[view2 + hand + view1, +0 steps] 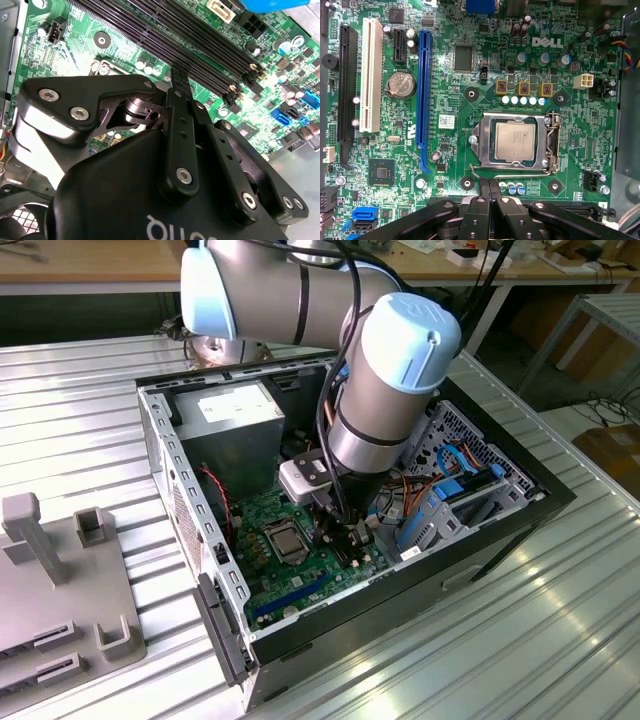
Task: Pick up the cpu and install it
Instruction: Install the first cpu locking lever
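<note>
Near the middle of the motherboard (445, 150), we see the cpu (515, 142) lying flat inside the socket (516, 142), its metal frame around it. Our gripper (488, 186) hangs just beside the socket's edge nearest the memory slots (165, 37), fingers pressed together with nothing between them. The chip is square, so no long axis matters; it sits just ahead of our fingertips.

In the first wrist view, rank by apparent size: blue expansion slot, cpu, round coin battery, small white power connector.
1. blue expansion slot, longest by far
2. cpu, seated in its socket
3. coin battery
4. white power connector

All lie on the same board, so nearness hardly skews this.
</note>
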Available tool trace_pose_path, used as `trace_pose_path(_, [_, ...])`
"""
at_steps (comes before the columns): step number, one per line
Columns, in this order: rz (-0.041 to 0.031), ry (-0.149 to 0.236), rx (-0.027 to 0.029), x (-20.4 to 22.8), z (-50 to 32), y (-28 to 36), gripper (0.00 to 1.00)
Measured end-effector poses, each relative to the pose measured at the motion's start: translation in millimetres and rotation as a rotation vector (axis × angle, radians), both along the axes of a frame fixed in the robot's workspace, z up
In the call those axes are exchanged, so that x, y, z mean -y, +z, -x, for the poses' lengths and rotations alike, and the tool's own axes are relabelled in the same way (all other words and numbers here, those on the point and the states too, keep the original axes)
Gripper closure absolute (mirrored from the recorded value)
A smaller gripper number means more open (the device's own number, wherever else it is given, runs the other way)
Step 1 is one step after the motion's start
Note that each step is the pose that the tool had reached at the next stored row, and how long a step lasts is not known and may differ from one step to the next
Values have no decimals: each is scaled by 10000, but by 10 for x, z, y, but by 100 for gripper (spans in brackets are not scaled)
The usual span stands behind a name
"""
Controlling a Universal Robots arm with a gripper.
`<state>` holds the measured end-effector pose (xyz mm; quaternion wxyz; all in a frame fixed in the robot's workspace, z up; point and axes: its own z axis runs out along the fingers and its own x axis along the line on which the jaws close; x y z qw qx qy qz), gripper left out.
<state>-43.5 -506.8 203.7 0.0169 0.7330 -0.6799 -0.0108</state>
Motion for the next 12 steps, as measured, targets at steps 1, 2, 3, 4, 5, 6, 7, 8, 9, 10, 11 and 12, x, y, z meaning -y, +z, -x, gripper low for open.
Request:
trace_pose_path(1, [1,5,0,-1,1,2,89])
trace_pose_path(2, [3,11,0,-1,3,4,89])
trace_pose_path(3, [3,15,0,-3,4,4,89])
trace_pose_path(4, [3,20,1,-6,4,5,89])
trace_pose_path(5, [1,23,1,-8,6,5,89])
trace_pose_path(6, [-1,28,1,-10,10,5,89])
trace_pose_path(7, [-1,32,1,-12,13,6,89])
trace_pose_path(8, [0,40,1,-15,21,7,89])
trace_pose_path(9, [0,44,1,-17,27,7,89])
trace_pose_path(10, [0,47,0,-18,32,7,89])
trace_pose_path(11, [-1,51,0,-20,37,7,89])
trace_pose_path(12, [-1,55,0,-21,41,7,89])
